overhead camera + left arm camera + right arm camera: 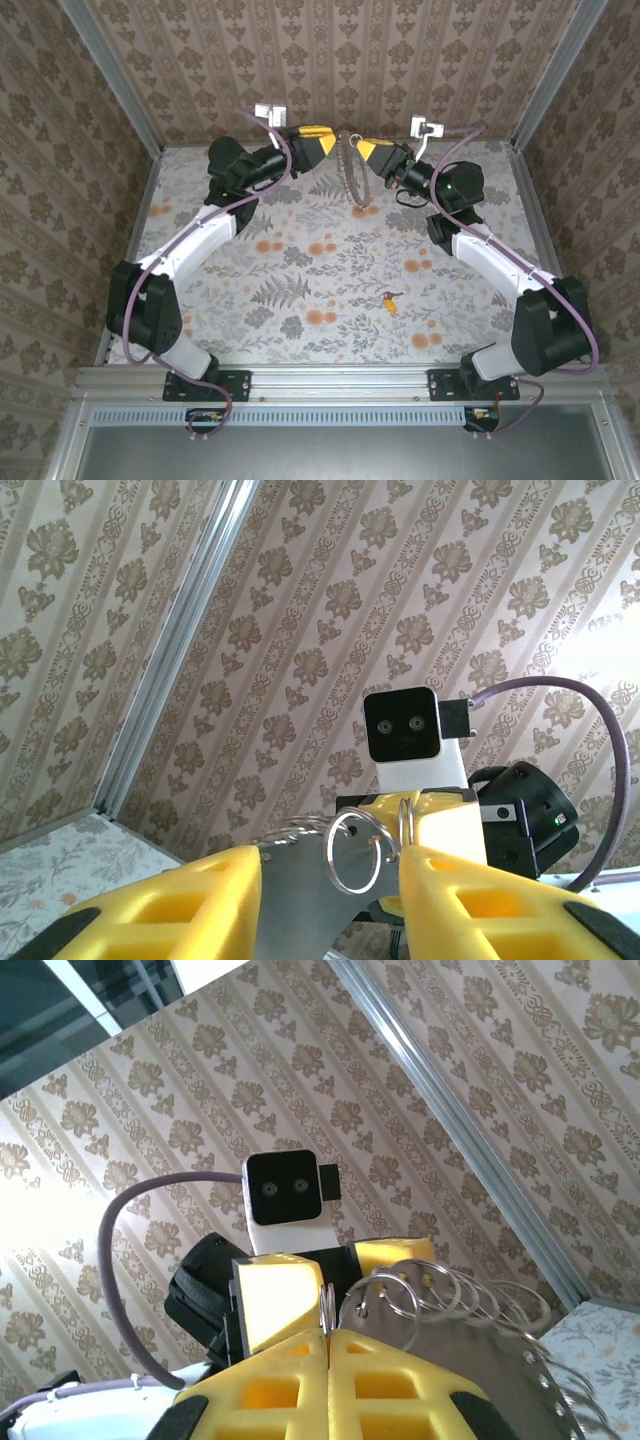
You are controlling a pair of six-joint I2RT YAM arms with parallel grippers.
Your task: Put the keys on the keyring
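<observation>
The keyring (356, 178), a grey-brown band bent into a loop with several wire rings along its rim, hangs in the air at the back between both grippers. My right gripper (360, 149) (328, 1332) is shut on one thin ring (325, 1308) of it, seen edge-on, and the band (470, 1380) spreads to the right. My left gripper (331, 148) (330, 856) faces it with jaws apart. The band (300, 890) and a small ring (365, 852) lie between its fingers; whether they touch the band I cannot tell. A tiny key (390, 299) with a yellow-orange head lies on the table.
The floral table (300, 270) is closed in by patterned walls (330, 60) at the back and sides, with metal corner posts (115, 75). Both arms reach up and inward near the back wall, trailing purple cables (455, 140).
</observation>
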